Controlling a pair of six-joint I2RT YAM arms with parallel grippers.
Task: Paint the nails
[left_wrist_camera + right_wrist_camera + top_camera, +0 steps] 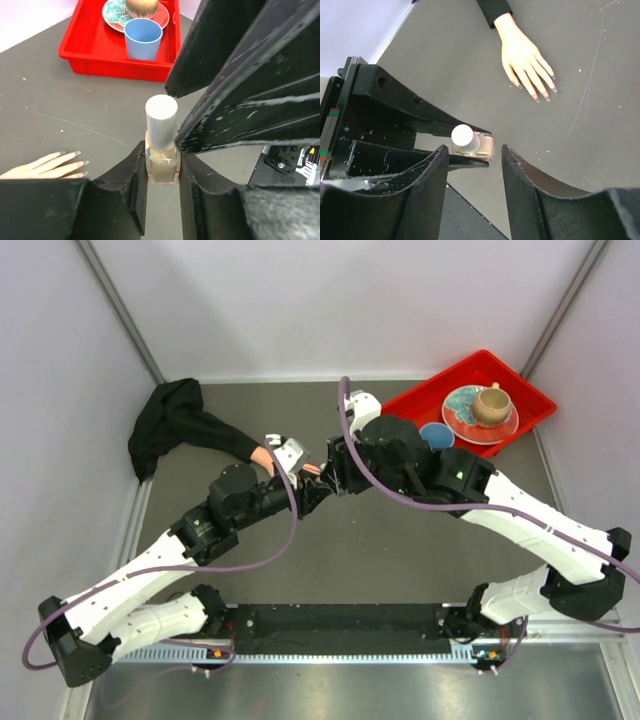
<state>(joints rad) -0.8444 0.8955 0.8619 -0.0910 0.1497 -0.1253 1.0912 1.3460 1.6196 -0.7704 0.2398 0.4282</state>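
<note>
A small tan bottle point(161, 162) with a white cap point(161, 119) stands upright between the fingertips of my left gripper point(161, 156), which is shut on its glass body. My right gripper point(473, 150) is open just above it, its jaws apart, and the cap point(462, 136) lies by its left fingertip, untouched. The mannequin hand point(522, 57) lies flat on the grey table, fingers spread, black sleeve point(175, 425) at the wrist. The nails point(541, 94) look long and pale grey-pink. In the top view both grippers meet beside the hand point(262, 458).
A red tray point(440, 395) at the back right holds a patterned plate point(462, 418) with a tan cup point(490, 403) and a blue cup point(436, 435). Walls close in the table on the left, right and back.
</note>
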